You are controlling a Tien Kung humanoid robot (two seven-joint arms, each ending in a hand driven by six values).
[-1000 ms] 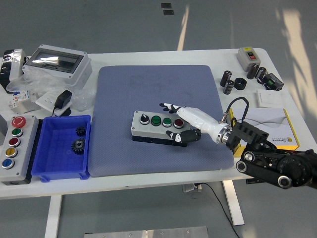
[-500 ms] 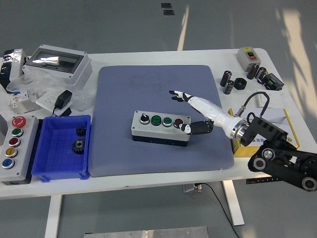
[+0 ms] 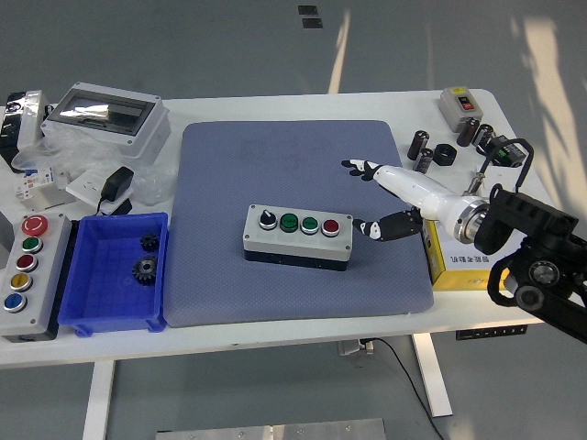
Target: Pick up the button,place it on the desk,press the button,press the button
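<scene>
Grey floor is being shown behind a white table (image 3: 275, 335), on which a blue-grey mat (image 3: 275, 174) is being spread across the middle. Near the mat's centre the button box (image 3: 298, 234) is lying flat, a grey four-control panel with a black selector knob, two green buttons and a red button (image 3: 330, 225) at its right end.

To the right, the right hand (image 3: 390, 197) is being held above the mat's right part, clear of the box, with its white fingers (image 3: 359, 168) stretched out and its dark thumb pointing toward the box's right end; nothing is being grasped. Compared with a second ago, when the hand was being laid over the red button end of the box, it is being drawn back to the right and upward, and the box is being left where it was.

At the table's left, a blue bin (image 3: 115, 275) holding two dark gears (image 3: 144, 269) is being kept beside a second button box (image 3: 27, 270) with coloured buttons. Behind them a grey enclosure (image 3: 105, 115) with a clear lid is being seen, and a black power adapter (image 3: 116, 188). At the right edge a yellow box (image 3: 477, 270) is partly being covered by the arm, with black cylinders (image 3: 420, 151) and a small switch box (image 3: 459, 103) farther back.
</scene>
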